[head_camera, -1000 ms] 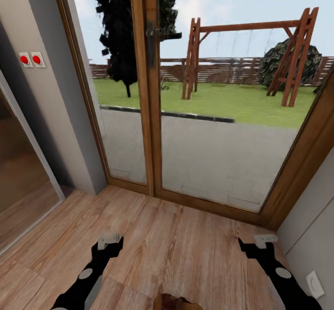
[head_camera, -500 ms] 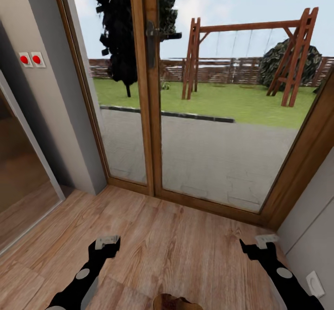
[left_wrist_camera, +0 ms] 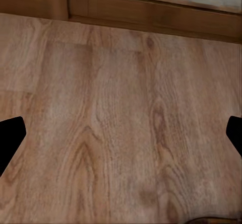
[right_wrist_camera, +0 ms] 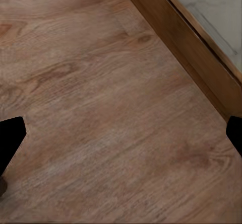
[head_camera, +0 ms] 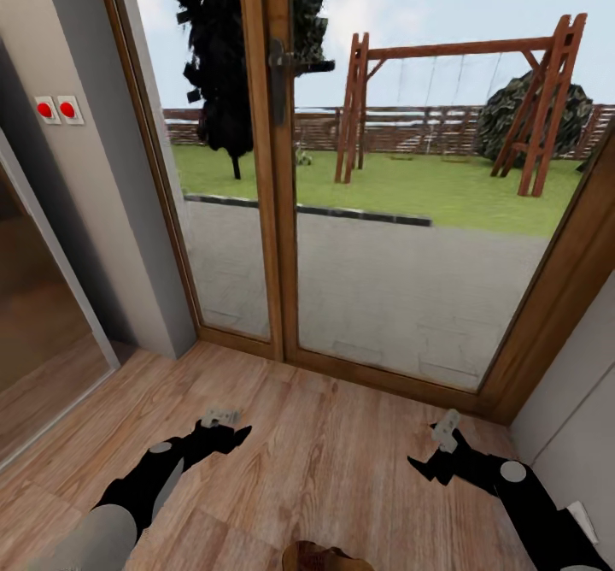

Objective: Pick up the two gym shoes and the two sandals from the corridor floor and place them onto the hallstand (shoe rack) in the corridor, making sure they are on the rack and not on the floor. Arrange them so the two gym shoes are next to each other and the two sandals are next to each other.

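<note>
We face a wood-framed glass door point(head_camera: 282, 169) with a dark handle point(head_camera: 278, 67), a lawn and a wooden swing frame point(head_camera: 461, 101) beyond it. The corridor floor point(head_camera: 342, 460) of light brown planks runs up to the door sill. On the grey wall beside the door sit two red buttons point(head_camera: 56, 109), with no writing we can read. Our left gripper point(head_camera: 224, 427) reaches forward low over the planks, angled inward. Our right gripper point(head_camera: 437, 447) does likewise from the other side. In both wrist views the black fingers point(left_wrist_camera: 10, 136) point(right_wrist_camera: 10, 136) stand wide apart, holding nothing. A brown shape at the lower edge, probably one of the sandals point(head_camera: 327, 556), lies between the arms.
</note>
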`<state>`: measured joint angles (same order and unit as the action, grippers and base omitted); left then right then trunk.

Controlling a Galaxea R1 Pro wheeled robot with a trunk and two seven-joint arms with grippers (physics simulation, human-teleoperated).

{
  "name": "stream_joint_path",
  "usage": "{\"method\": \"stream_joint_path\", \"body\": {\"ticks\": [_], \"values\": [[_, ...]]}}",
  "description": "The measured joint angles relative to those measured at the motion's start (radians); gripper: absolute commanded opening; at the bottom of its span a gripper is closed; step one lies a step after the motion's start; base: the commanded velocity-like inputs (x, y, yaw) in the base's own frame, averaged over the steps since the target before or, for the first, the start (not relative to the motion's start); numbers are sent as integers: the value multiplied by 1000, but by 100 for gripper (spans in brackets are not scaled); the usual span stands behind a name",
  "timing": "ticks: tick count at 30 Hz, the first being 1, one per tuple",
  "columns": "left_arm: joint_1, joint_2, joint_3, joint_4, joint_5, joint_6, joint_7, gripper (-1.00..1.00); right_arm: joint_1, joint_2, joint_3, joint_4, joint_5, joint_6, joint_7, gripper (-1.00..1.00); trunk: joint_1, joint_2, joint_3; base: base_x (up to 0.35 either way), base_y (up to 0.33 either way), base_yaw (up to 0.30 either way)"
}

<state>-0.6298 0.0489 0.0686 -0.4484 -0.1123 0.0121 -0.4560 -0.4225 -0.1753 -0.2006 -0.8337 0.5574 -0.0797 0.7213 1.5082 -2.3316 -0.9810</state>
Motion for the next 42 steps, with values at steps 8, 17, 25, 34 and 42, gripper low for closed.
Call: {"method": "stream_joint_path", "body": {"ticks": [8, 17, 25, 34, 42], "values": [[-29, 6, -1, -2, -28, 55, -36, 100, 0, 0, 1, -40, 23, 44, 91, 100, 0, 0, 0, 0, 0, 0], [-26, 6, -1, -35, -33, 73, -42, 100, 0, -4, -1, -49, 52, 55, 112, 100, 0, 0, 0, 0, 0, 1], [-25, 6, 0, -43, -33, 83, -42, 100, 0, -5, -1, -50, 56, 58, 130, 100, 0, 0, -6, 0, 0, 92], [-24, 6, 2, -44, -32, 86, -39, 100, 0, -5, -1, -49, 57, 58, 135, 100, 0, 0, -17, 0, 0, 141], [-23, 6, 6, -44, -31, 86, -37, 100, 0, -5, -1, -47, 57, 58, 136, 100, 0, 0, -27, 0, 0, 146]]}}
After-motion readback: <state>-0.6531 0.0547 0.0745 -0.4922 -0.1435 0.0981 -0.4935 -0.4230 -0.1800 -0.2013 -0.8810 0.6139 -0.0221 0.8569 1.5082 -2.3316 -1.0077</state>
